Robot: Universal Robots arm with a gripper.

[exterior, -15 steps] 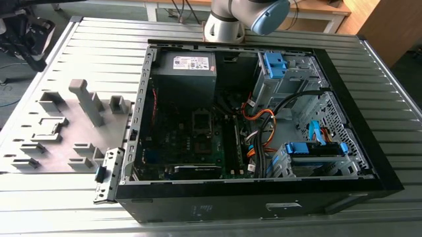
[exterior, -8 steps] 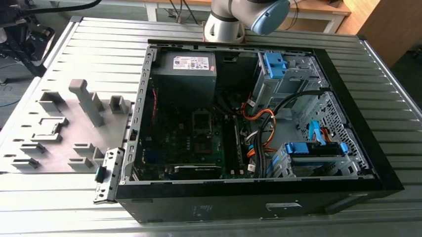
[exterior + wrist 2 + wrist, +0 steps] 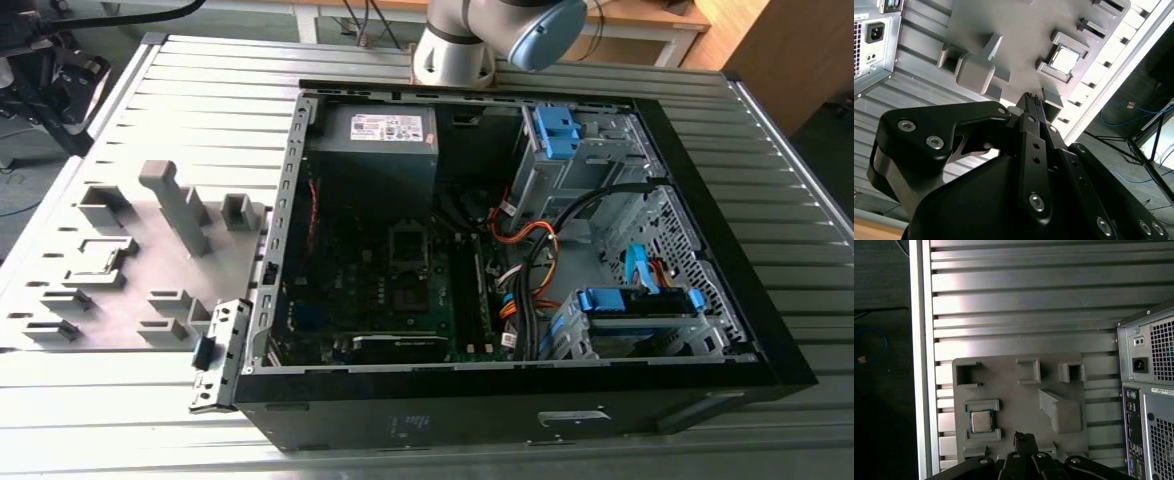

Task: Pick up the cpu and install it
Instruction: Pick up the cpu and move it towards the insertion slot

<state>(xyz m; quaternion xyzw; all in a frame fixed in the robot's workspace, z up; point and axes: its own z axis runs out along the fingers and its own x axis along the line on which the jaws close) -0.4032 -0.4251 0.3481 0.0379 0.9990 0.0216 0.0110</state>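
Cpu (image 3: pixel 982 421) sat flat, metal top up, in a framed pocket (image 3: pixel 967 406) of the grey fixture plate (image 3: pixel 1004 385); not yet picked up. Same chip noted in the second wrist view (image 3: pixel 1064 59), seated square in its pocket, edges parallel to the pocket walls. The chip was square, so it had no long axis to align to; only its edge direction matters.

Gripper (image 3: pixel 1024 436): fingertips drawn together with nothing between them, hanging above the plate and clear of the chip. The second wrist view agreed, with the tips (image 3: pixel 1031 96) meeting in one narrow blade.

Key relation: the cpu was not under the fingertips. It lay off to one side of them, toward the table's edge rail (image 3: pixel 921 340) and away from the computer case (image 3: pixel 1149 390). The plate's raised block (image 3: pixel 1064 415) stood on the opposite side of the fingertips, toward the case. Judgement: the offset is sideways across the plate, and the fingers would need to part before they could straddle the chip.

Exterior view: fixture plate (image 3: pixel 134 290) lay on the ribbed table (image 3: pixel 200 90) to the exterior view's left of the open computer case (image 3: pixel 721 250), motherboard (image 3: pixel 387 290) exposed. The socket looked empty.
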